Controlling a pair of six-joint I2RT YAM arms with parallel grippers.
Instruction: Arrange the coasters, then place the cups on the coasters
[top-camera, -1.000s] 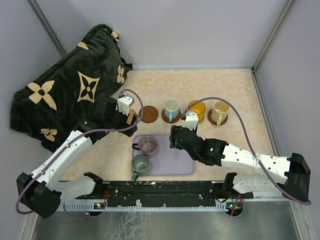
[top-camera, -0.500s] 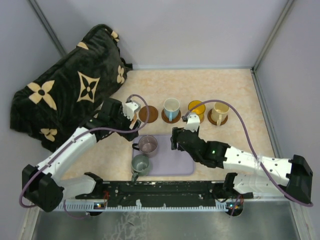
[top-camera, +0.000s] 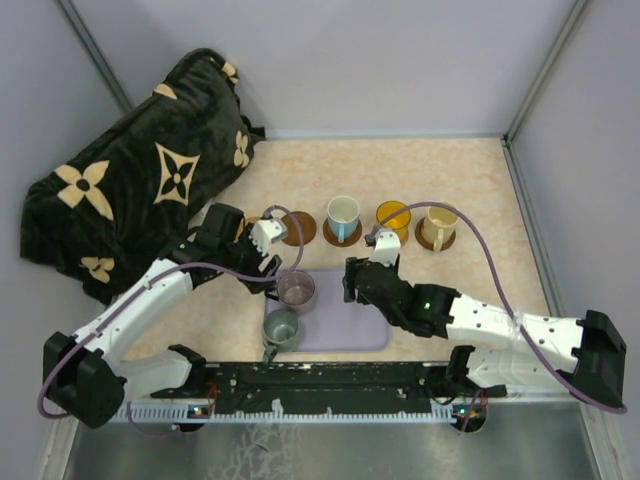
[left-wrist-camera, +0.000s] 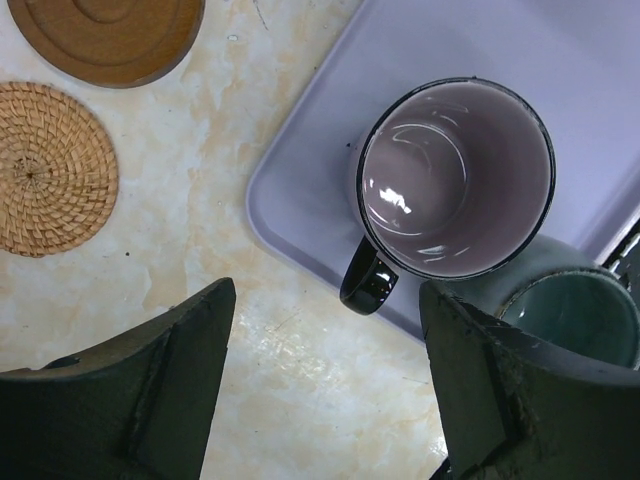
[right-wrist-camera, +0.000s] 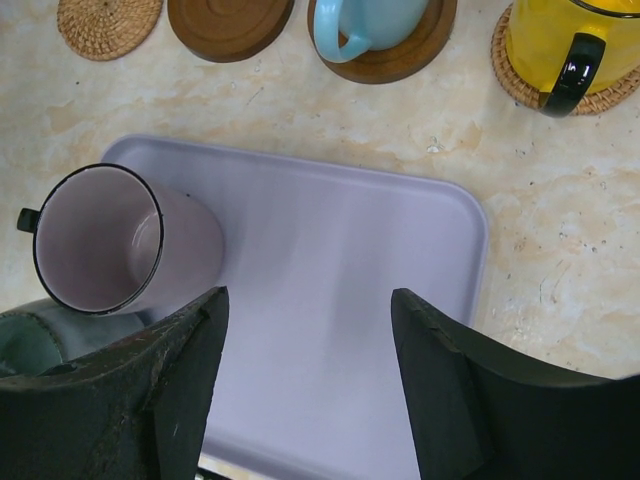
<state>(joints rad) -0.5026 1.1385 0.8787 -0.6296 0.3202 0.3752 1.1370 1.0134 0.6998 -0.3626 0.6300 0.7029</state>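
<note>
A smoky purple cup (left-wrist-camera: 455, 175) stands on the lavender tray (right-wrist-camera: 350, 250), black handle toward my left gripper (left-wrist-camera: 325, 300). That gripper is open and empty, just short of the handle over bare table. A grey-green cup (top-camera: 281, 328) sits on the tray's near left corner. An empty woven tan coaster (left-wrist-camera: 50, 170) and an empty dark brown coaster (left-wrist-camera: 105, 35) lie beside each other. Further right, a blue-handled cup (top-camera: 343, 215), a yellow cup (top-camera: 393, 217) and a cream cup (top-camera: 440, 225) each stand on a coaster. My right gripper (right-wrist-camera: 308, 300) hovers open over the tray's bare middle.
A black plush blanket (top-camera: 140, 180) with tan flower shapes is heaped at the back left. Grey walls close in the tabletop (top-camera: 480, 180) at the back and both sides. The arms' base rail (top-camera: 330, 385) runs along the near edge.
My left gripper has left the coaster row and moved right and nearer, up to the purple cup's handle, with its jaws somewhat narrower. The right arm has barely shifted.
</note>
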